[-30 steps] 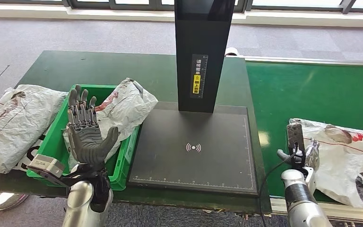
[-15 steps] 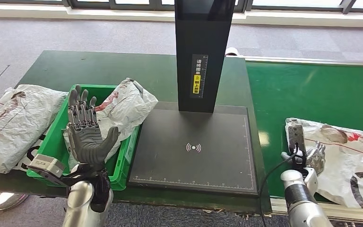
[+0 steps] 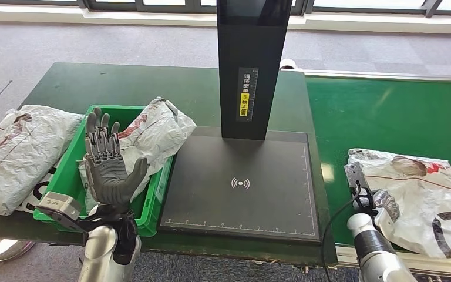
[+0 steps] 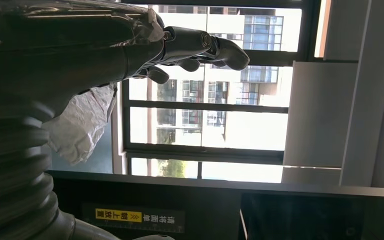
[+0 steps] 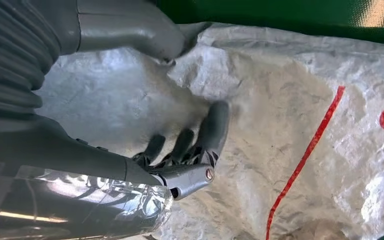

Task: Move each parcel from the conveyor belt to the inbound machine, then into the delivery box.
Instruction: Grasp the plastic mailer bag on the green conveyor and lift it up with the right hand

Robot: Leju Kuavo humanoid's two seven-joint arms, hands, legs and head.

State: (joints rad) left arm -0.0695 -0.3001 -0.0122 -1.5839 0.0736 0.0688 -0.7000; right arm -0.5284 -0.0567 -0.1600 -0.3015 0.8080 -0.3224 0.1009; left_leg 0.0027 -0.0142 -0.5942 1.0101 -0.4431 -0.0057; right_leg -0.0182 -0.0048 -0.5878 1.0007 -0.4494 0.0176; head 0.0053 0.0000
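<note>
Grey crinkled plastic wraps the parcel (image 3: pixel 417 200) lying on the green conveyor belt (image 3: pixel 387 111), close to the belt's near edge. The right hand (image 3: pixel 381 202) rests on the parcel's near left corner; in the right wrist view its fingers (image 5: pixel 215 125) curl down into the wrap and the thumb (image 5: pixel 130 30) presses from the other side, so it grips the parcel. The left hand (image 3: pixel 108 164) stands upright with fingers spread and holds nothing, above the near edge of the green box (image 3: pixel 67 176). A second parcel (image 3: pixel 155 132) lies in that box, draped over its right rim. A third parcel (image 3: pixel 17 153) lies at the table's left edge. The black scanner pad (image 3: pixel 241 185) sits between box and belt, its column (image 3: pixel 251 64) rising from the far edge
</note>
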